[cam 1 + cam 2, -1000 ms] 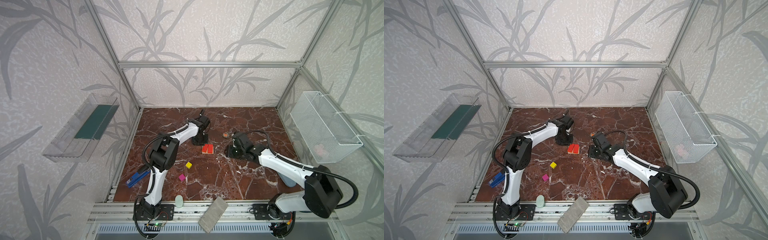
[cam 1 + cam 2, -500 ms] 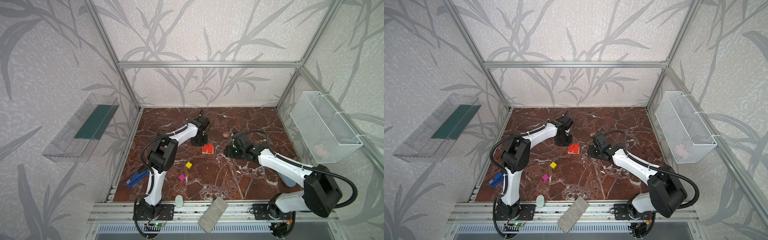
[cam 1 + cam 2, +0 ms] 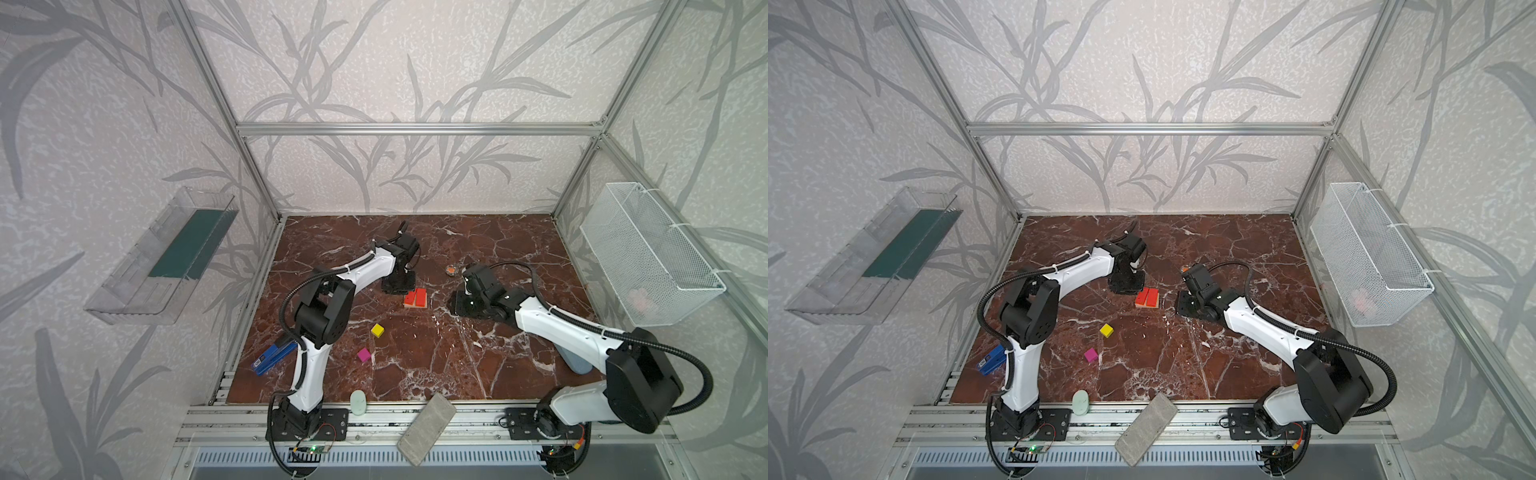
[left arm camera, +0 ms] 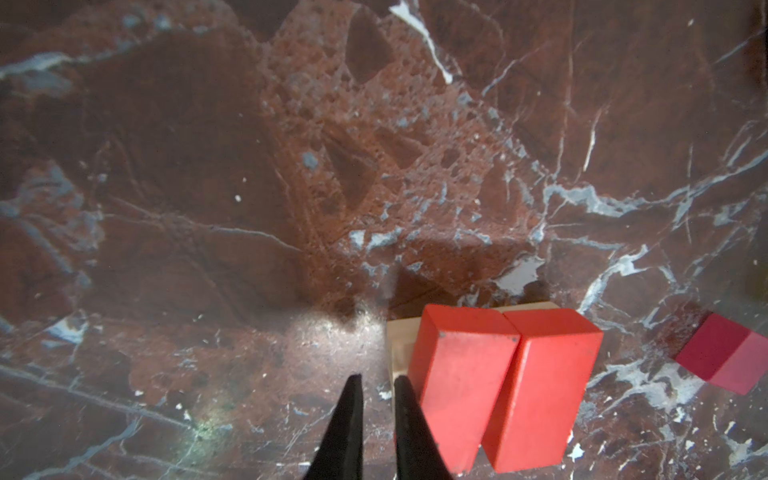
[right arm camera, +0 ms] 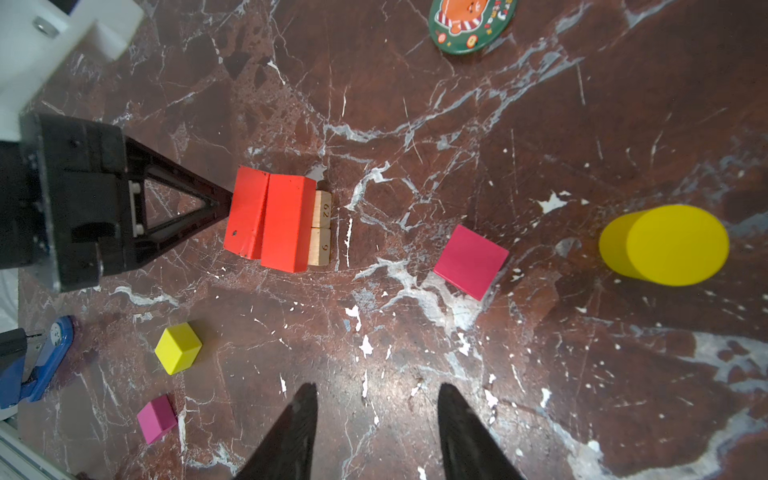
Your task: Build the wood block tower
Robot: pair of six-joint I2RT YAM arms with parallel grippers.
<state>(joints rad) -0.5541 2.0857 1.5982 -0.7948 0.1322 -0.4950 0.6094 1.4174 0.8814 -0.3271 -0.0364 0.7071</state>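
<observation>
Two red blocks (image 5: 270,222) sit side by side atop two tan bars (image 5: 321,227), mid table (image 3: 457,353)
L hand (image 4: 377,377) narrow, nearly closed, empty, tips at the red pair's end, touching or not can't tell; R hand (image 5: 378,388) jaws apart, empty, over bare table. Loose on table: magenta cube (image 5: 471,262) near the stack, yellow cylinder (image 5: 665,245) further off, upright; yellow cube (image 5: 178,349) & 2nd magenta cube (image 5: 156,417) well apart from stack
</observation>
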